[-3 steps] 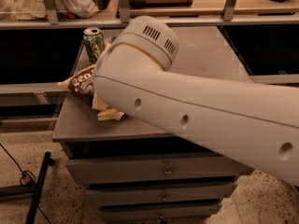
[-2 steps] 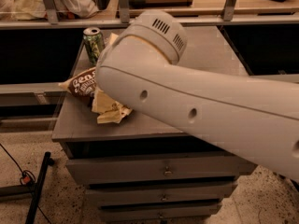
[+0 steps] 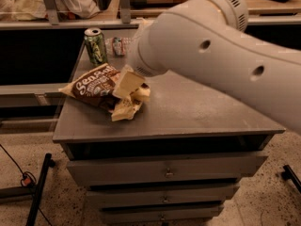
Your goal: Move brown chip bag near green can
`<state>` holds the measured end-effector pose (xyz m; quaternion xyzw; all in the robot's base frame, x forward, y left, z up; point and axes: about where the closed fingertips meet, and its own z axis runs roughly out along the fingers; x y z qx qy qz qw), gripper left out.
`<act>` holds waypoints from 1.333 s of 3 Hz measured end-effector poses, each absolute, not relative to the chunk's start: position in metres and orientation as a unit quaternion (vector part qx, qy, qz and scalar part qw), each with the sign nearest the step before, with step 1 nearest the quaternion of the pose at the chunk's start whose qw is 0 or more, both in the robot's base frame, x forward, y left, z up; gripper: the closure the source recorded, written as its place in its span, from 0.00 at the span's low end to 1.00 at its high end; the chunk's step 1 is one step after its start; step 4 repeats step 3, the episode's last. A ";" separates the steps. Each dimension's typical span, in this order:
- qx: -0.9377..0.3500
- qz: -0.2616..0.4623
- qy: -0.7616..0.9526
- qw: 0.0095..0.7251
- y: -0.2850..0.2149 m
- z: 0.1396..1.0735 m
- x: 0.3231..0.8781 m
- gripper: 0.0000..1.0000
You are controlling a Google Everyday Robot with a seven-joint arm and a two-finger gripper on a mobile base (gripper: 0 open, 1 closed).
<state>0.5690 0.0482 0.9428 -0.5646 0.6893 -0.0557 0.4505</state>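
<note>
The brown chip bag (image 3: 96, 84) lies flat on the grey cabinet top (image 3: 197, 112), at its left side, with the "Sea Salt" script facing up. The green can (image 3: 95, 45) stands upright at the back left corner, a short gap behind the bag. My gripper (image 3: 134, 89) sits at the bag's right end, well above it, at the tip of the big white arm (image 3: 221, 55) that crosses from the upper right. The arm hides the bag's right edge.
A clear plastic bottle with a red-and-white label (image 3: 117, 45) lies just right of the can. The cabinet has drawers (image 3: 164, 173) below. A bench with cloth and boxes (image 3: 70, 1) runs behind. A black stand leg and cable (image 3: 37, 187) are on the floor at the left.
The arm has swung up and to the right, uncovering more of the bag and the cabinet top. The bag and the can stay about where they were.
</note>
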 end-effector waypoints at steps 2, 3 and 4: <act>-0.530 0.020 0.709 0.465 0.021 0.953 0.572 0.00; -0.530 0.020 0.709 0.465 0.021 0.953 0.572 0.00; -0.530 0.020 0.709 0.465 0.021 0.953 0.572 0.00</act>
